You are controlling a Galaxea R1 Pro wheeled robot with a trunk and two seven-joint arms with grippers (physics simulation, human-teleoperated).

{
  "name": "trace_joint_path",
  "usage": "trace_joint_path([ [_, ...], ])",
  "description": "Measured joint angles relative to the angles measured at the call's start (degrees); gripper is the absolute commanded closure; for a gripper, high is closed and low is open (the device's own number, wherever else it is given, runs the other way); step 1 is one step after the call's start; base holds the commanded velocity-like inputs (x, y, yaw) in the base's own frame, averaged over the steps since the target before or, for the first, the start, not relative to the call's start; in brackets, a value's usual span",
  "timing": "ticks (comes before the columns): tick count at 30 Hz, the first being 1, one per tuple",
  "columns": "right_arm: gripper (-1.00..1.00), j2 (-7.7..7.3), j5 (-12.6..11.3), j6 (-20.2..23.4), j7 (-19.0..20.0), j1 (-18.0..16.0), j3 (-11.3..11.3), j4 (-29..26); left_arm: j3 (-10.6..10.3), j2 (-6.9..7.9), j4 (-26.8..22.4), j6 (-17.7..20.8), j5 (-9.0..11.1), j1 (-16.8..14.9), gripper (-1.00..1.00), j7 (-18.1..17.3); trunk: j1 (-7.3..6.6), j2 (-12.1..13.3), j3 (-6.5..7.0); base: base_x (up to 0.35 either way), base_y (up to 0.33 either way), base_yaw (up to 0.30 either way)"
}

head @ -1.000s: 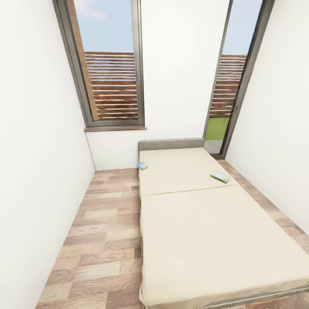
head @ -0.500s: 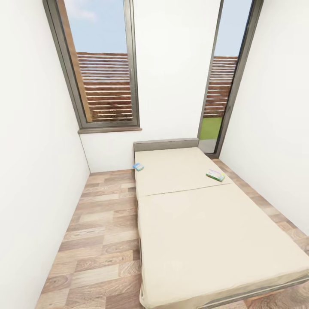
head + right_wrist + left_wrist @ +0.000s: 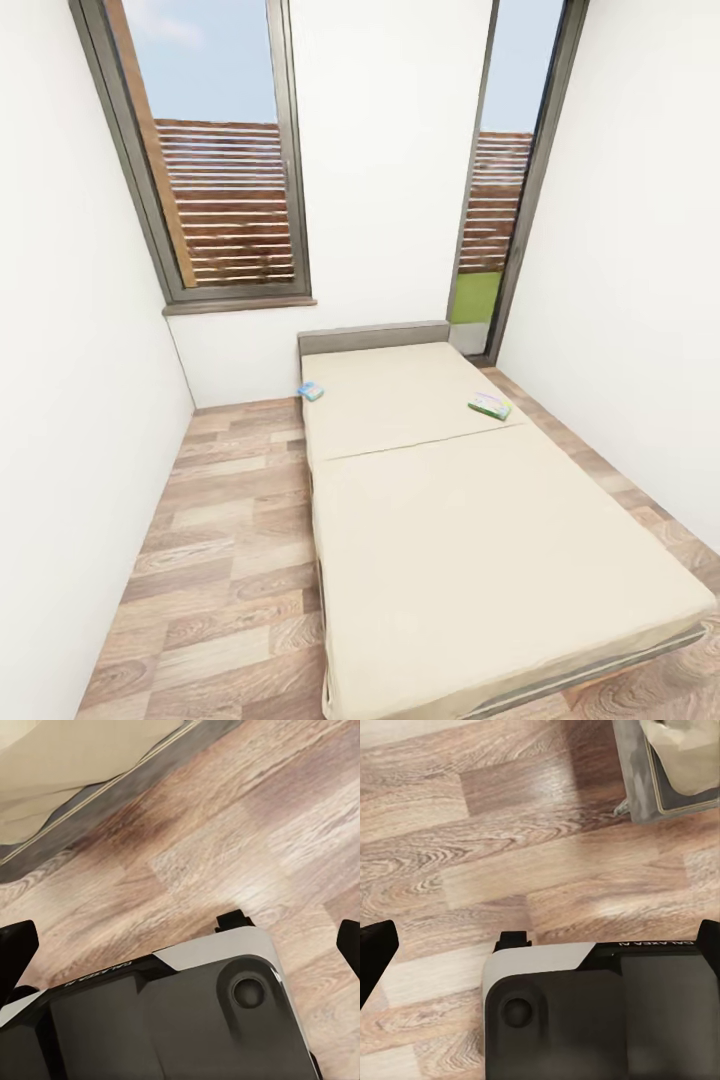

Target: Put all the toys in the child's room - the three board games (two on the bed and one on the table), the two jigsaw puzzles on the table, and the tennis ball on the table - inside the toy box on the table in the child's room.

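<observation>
Facing the bed (image 3: 480,540) from its foot, the head view takes in a narrow room with white walls and a wood-plank floor (image 3: 230,560). Two cream mattresses lie end to end, meeting at a seam across the bed; a grey headboard (image 3: 372,337) stands against the far wall.

Blue game (image 3: 311,390): lying flat at the far mattress's left edge, near the headboard. Green game (image 3: 490,405): lying flat near the right edge of the same mattress, just beyond the seam. The two are well apart, on opposite sides of the bed.

Window (image 3: 215,170): on the far wall at left, with a slatted wooden fence outside. Glass door (image 3: 500,180): tall and narrow, at far right, with grass visible at its foot.

Left gripper (image 3: 540,945): dark fingertips sit at opposite edges of the left wrist view, jaws wide apart, nothing between them; floor planks and a corner of the bed frame (image 3: 649,795) lie beneath, with the robot's base (image 3: 600,1012) in the foreground.

Right gripper (image 3: 180,945): fingertips likewise at opposite edges of the right wrist view, jaws apart and empty, above the floor beside the bed's edge (image 3: 82,780).
</observation>
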Motion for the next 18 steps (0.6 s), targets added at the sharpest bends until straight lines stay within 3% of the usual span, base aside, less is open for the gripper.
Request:
trace_joint_path([
  [18, -1.0, 0.02, 0.01, 0.03, 0.0, 0.0, 0.0, 0.0, 0.0, 0.0, 0.0, -0.04, -0.04, 0.0, -1.0, 0.0, 0.0, 0.0, 0.0, 0.038, 0.018, -0.009],
])
